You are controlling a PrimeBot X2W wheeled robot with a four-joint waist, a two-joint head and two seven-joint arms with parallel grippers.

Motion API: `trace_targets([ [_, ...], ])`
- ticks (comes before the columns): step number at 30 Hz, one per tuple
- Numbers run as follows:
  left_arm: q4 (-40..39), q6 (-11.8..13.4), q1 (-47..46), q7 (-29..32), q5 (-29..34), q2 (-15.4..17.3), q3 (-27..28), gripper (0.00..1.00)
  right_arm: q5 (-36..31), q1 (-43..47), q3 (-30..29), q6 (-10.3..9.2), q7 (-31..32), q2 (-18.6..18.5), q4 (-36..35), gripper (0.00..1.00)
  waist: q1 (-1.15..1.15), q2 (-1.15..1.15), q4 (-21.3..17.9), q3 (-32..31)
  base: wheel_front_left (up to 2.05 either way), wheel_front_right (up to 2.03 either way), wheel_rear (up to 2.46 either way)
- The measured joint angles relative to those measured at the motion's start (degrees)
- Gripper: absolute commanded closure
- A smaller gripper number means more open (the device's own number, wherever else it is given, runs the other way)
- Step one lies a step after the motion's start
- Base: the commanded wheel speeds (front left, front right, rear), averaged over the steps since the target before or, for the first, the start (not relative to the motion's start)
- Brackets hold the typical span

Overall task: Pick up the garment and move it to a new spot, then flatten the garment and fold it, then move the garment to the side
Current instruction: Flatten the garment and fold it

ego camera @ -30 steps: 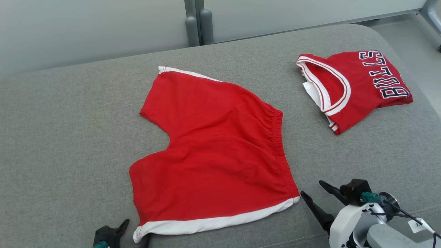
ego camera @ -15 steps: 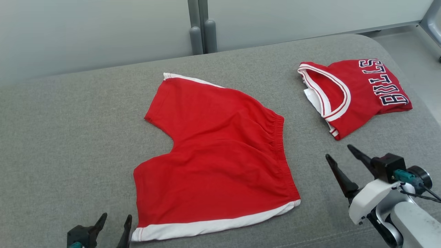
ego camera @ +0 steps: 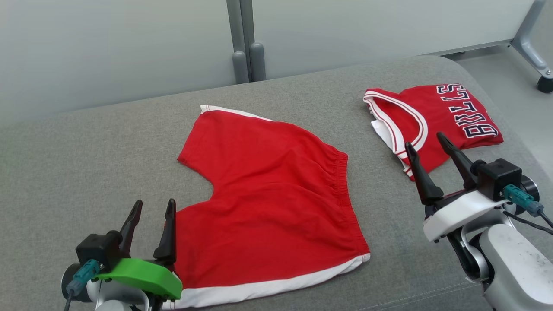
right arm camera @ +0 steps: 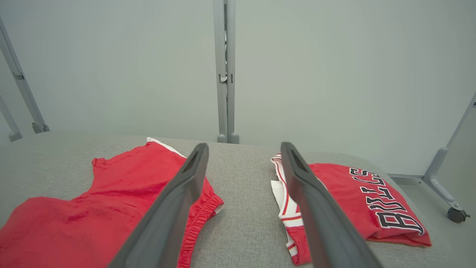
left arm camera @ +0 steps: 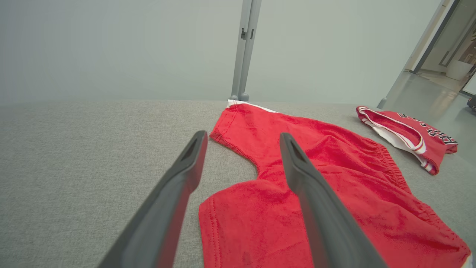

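Two grippers, both spread wide, empty: left gripper (ego camera: pixel 154 203) at near leg hem, right gripper (ego camera: pixel 424 140) near folded jersey (ego camera: pixel 436 110) | shorts (ego camera: pixel 268 194) flat on cushion (ego camera: pixel 86 142) | step (likely the fold): pinch hem and waistband corners together, lift low, lay edges matched.

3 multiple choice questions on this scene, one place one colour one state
1. The folded jersey lies where from the red shorts?
A. robot's left
B. robot's right
C. on top

2. The shorts' hem band is
A. white
B. black
C. yellow

3. The left gripper and right gripper are
A. both open, empty
B. both shut on the shorts
C. both shut on the jersey

Answers:
1 B, it sits apart toward the right arm's side
2 A, a white strip edges the near hem
3 A, both stand spread wide, no cloth pinched
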Motion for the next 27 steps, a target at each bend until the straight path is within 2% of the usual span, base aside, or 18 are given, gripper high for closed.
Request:
trace_targets([
  [4,-1.2,0.51,-0.01,0.0,-0.01,-1.97,2.18,0.0,0.01,0.12,-1.49,-0.69,-0.05,1.55,-1.67,0.0,0.0,0.0,-0.23,-0.12,0.0,0.0,0.0],
  [11,-2.09,0.69,1.35,-0.16,0.47,-3.24,5.55,0.0,-0.07,1.12,-3.71,-2.15,-0.07,4.21,-3.31,0.0,0.0,0.0,-0.48,-0.38,0.0,0.0,0.0],
  [18,-2.13,0.69,4.18,-0.15,2.2,-5.45,5.54,0.0,-1.2,3.16,-2.89,-2.18,-0.07,6.02,-3.57,0.0,0.0,0.0,-0.58,-0.9,0.0,0.0,0.0],
  [27,-3.14,0.7,6.44,-0.15,4.72,-6.53,6.66,0.0,-2.54,6.21,-1.74,-2.16,-0.07,6.73,-3.46,0.0,0.0,0.0,-0.45,-1.47,0.0,0.0,0.0],
])
